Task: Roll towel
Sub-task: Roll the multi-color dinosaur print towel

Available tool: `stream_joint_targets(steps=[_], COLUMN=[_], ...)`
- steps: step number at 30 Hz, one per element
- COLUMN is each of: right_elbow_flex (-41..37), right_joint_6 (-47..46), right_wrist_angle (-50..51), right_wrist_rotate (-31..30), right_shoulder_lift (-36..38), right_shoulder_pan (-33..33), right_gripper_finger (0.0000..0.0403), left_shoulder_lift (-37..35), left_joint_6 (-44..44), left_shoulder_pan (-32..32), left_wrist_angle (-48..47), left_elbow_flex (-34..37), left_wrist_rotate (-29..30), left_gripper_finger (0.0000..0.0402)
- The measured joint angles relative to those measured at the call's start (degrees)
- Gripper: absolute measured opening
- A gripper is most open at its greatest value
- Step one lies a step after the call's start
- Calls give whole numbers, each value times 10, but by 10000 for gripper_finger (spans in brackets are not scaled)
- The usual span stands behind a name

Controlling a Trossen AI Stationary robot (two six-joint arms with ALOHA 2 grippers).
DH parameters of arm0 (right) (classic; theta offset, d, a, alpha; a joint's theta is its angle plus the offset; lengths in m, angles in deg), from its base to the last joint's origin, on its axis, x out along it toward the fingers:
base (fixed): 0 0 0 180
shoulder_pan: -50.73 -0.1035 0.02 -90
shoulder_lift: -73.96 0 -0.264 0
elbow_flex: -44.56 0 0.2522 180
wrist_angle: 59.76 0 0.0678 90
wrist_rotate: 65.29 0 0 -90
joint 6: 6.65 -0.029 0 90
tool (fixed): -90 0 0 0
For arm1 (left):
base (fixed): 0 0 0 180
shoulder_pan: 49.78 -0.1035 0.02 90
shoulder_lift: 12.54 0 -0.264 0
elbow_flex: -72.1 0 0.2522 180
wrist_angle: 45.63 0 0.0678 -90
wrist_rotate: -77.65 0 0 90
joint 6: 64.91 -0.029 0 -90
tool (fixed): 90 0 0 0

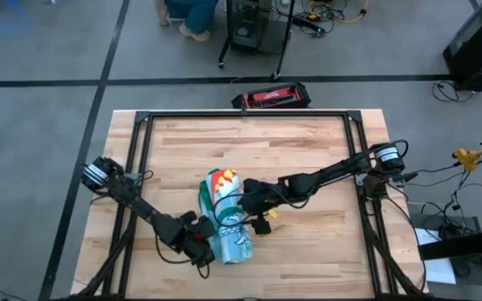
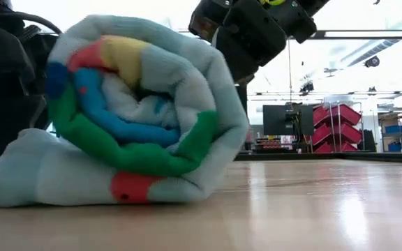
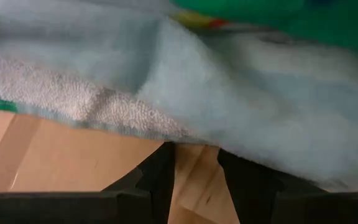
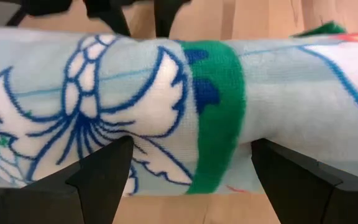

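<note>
Wooden slatted table (image 1: pixel 308 167): pale-blue dinosaur-print terry towel (image 1: pixel 224 219) lies mid-table, nearly fully rolled. Left gripper (image 1: pixel 199 244) part-open at its edge, grip unclear; right gripper (image 1: pixel 249 201) spread wide, empty. Next: tuck loose flap.

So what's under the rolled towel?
Bare wooden table shows around the towel, which lies directly on it in the low view. Whatever is beneath the roll is covered. Left gripper reaches its edge; right gripper straddles it, open.

Both arms black, slim jointed links, loose black cables along them. Silver-grey motor housings at each base. Right gripper (image 1: pixel 243 203): yellow tab beside it. Left gripper (image 3: pixel 194 168): matte black, wedge-shaped fingers (image 3: pixel 151 183).
</note>
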State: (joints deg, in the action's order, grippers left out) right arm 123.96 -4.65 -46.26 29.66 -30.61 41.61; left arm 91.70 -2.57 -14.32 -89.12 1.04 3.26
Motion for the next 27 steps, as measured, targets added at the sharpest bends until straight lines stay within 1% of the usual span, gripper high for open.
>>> stream_joint_targets(steps=[5, 13, 19, 22, 25, 27], right_elbow_flex=[19, 24, 24, 24, 24, 23], right_joint_6=[12, 21, 31, 31, 36, 43], right_wrist_angle=[-3, -37, -71, -90, -95, -93], right_wrist_rotate=[0, 0, 6, 29, 30, 30], right_shoulder_lift=[-2, -23, -25, -25, -33, -41], right_shoulder_pan=[0, 0, 0, 0, 0, 0], right_gripper_finger=[321, 323, 323, 323, 323, 323], left_shoulder_lift=[3, 11, 23, 22, 25, 28], left_joint_6=[-4, -47, -73, -101, -149, -169], left_shoulder_pan=[-1, -4, -18, -30, -37, -44], left_wrist_angle=[15, 66, 90, 113, 157, 195], left_elbow_flex=[1, 2, 1, 7, 10, 10], left_wrist_rotate=[11, 83, 102, 115, 155, 163], left_gripper_finger=[120, 120, 120, 120, 120, 120])
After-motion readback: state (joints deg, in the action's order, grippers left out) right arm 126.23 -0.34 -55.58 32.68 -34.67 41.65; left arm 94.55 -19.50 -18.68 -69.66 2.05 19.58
